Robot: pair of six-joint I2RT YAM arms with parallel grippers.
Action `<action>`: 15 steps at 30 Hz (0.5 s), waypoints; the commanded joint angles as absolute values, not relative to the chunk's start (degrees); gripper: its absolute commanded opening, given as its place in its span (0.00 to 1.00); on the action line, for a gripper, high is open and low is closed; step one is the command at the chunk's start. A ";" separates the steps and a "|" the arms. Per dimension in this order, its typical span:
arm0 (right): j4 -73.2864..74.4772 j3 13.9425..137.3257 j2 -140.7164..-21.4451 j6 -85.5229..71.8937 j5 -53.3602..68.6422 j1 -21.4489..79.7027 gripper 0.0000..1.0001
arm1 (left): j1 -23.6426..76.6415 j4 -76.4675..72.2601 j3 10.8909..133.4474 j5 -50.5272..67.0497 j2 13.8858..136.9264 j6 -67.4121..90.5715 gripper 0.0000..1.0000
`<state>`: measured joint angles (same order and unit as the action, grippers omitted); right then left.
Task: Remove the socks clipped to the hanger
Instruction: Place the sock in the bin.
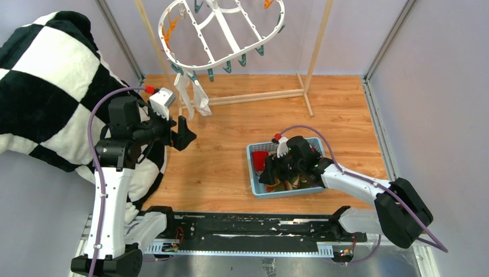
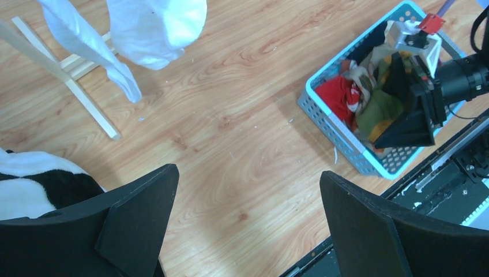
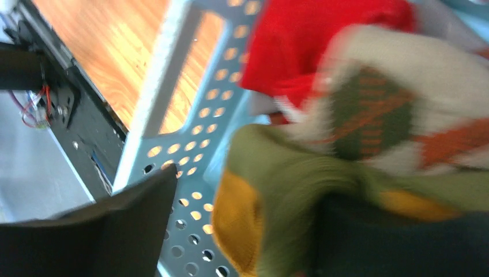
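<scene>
The white hanger (image 1: 226, 32) hangs at the back, with orange and teal clips round its rim. Two white socks (image 1: 193, 98) (image 2: 155, 26) dangle from its near-left edge. My left gripper (image 1: 184, 134) (image 2: 248, 173) is open and holds nothing; it floats just below and left of those socks. My right gripper (image 1: 277, 173) (image 3: 254, 190) is down inside the blue basket (image 1: 252, 156) (image 3: 190, 133) with its jaws apart. An olive sock with a yellow toe (image 3: 288, 173) lies loose over its right finger and hides its tip. Red (image 3: 323, 40) and argyle (image 3: 392, 104) socks lie in the basket.
A big black-and-white checked blanket (image 1: 46, 86) fills the left side, close behind the left arm. The light wooden rack (image 1: 314, 52) (image 2: 86, 98) carries the hanger, its feet on the wooden floor. Grey walls close in both sides.
</scene>
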<state>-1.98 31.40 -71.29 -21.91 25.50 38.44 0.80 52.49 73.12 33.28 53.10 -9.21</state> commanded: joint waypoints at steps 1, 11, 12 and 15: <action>4.07 33.43 -67.65 -19.50 24.08 36.64 0.95 | 0.18 52.74 73.03 34.45 52.51 -8.77 1.00; 24.62 47.76 -58.09 -16.64 36.21 31.34 0.99 | -1.72 54.68 75.70 35.19 52.90 -9.76 1.00; 24.76 47.88 -57.57 -17.04 37.40 30.19 0.99 | -1.80 54.67 75.74 35.23 52.92 -9.76 1.00; 23.90 46.81 -57.56 -17.84 40.69 26.91 0.96 | -2.08 54.92 76.12 34.61 53.46 -9.82 1.00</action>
